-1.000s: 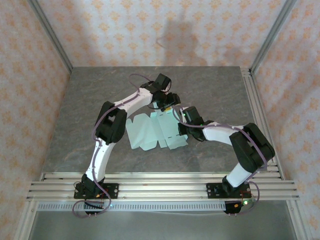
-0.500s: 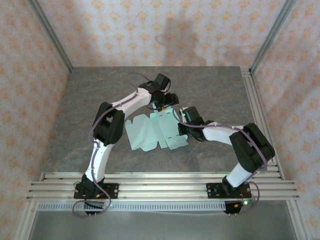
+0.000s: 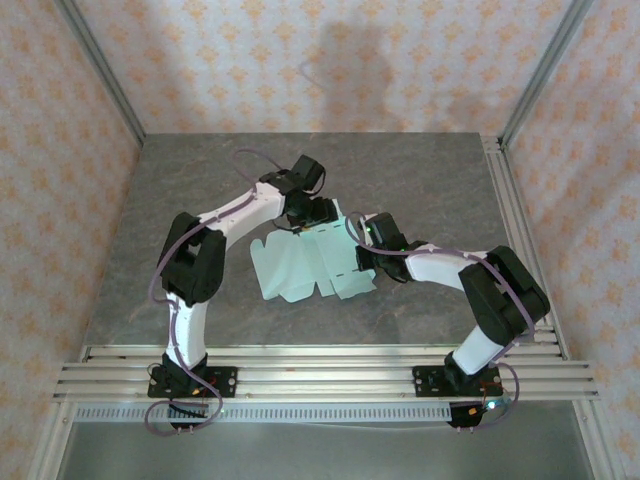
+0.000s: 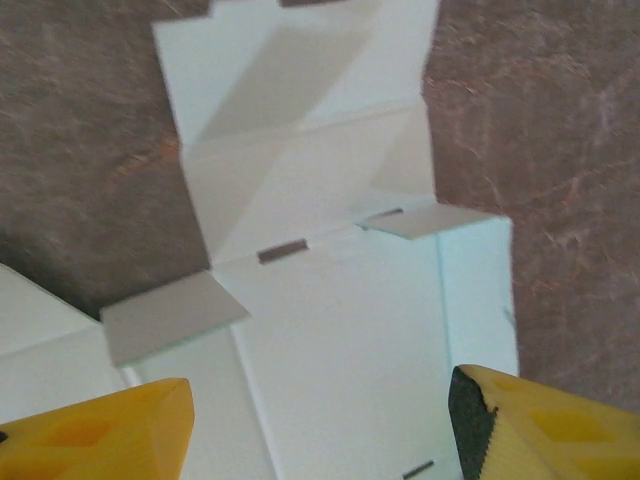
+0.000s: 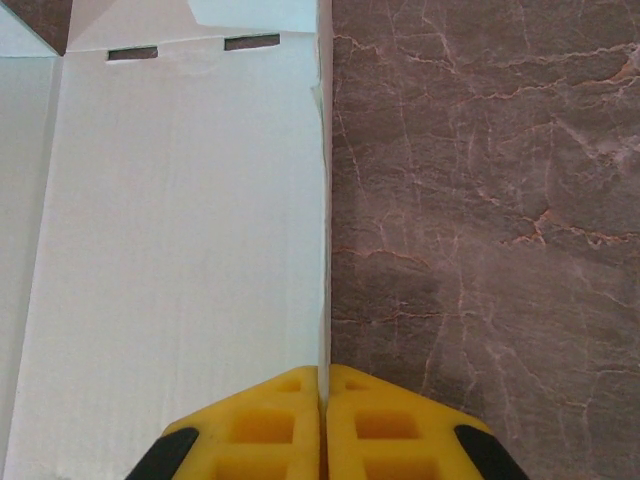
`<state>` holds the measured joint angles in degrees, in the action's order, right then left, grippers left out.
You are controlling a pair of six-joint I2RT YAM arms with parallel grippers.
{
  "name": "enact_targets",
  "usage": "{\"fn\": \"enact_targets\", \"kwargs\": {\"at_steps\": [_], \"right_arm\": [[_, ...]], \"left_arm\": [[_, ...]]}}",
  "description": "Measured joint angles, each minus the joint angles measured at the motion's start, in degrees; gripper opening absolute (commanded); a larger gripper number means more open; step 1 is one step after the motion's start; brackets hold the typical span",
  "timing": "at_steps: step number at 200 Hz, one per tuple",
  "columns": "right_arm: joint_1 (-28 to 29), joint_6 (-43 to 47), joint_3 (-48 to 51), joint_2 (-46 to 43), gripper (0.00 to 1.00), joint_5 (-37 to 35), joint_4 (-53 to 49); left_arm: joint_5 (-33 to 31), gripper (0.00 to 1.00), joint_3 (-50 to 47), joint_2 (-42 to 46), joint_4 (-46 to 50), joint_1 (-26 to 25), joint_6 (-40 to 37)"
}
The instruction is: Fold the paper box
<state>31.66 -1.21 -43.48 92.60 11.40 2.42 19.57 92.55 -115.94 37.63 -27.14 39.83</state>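
The paper box [image 3: 305, 262] is a pale mint-green die-cut sheet lying mostly flat at the middle of the table, with creases, slots and short flaps. My left gripper [image 3: 317, 213] hovers over its far edge, open. In the left wrist view the yellow fingers [image 4: 505, 425] stand wide apart above the sheet [image 4: 330, 330], with nothing between them. My right gripper [image 3: 357, 243] is at the sheet's right side. In the right wrist view it [image 5: 326, 372] is shut on the thin upturned right edge of the sheet [image 5: 180, 220].
The grey stone table [image 3: 200, 180] has bare surface to the left, right and back of the sheet. Aluminium rails run along the near edge [image 3: 320, 365] and the right side [image 3: 512, 230]. Patterned walls close in the cell.
My left arm has swung left, its elbow moving outward, and its gripper has shifted slightly left over the sheet's far edge. The right arm and the sheet have stayed put.
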Motion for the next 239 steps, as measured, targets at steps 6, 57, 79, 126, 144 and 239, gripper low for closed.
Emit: {"fn": "enact_targets", "kwargs": {"at_steps": [6, 57, 79, 126, 144, 239], "right_arm": [[0.0, 0.0, 0.0, 0.0, 0.08, 0.0, 0.0], [0.0, 0.0, 0.0, 0.0, 0.08, 0.0, 0.0], [0.0, 0.0, 0.0, 0.0, 0.08, 0.0, 0.0], [0.0, 0.0, 0.0, 0.0, 0.08, 0.0, 0.0], [0.0, 0.0, 0.0, 0.0, 0.08, -0.1, -0.2], [0.0, -2.1, 1.3, -0.3, 0.24, -0.8, 3.3]], "left_arm": [[-0.2, 0.70, 0.2, -0.3, 0.2, 0.3, -0.3], [-0.6, 0.70, 5.5, -5.3, 1.2, 2.5, -0.9], [-0.6, 0.71, 6.5, -6.9, 1.2, 2.5, -0.9], [-0.5, 0.71, 7.4, -8.2, 1.8, 2.5, -0.9], [-0.5, 0.71, 7.3, -8.1, 1.6, 2.5, -0.9], [-0.6, 0.75, -0.7, 9.7, 0.2, 2.6, -2.6]]}}
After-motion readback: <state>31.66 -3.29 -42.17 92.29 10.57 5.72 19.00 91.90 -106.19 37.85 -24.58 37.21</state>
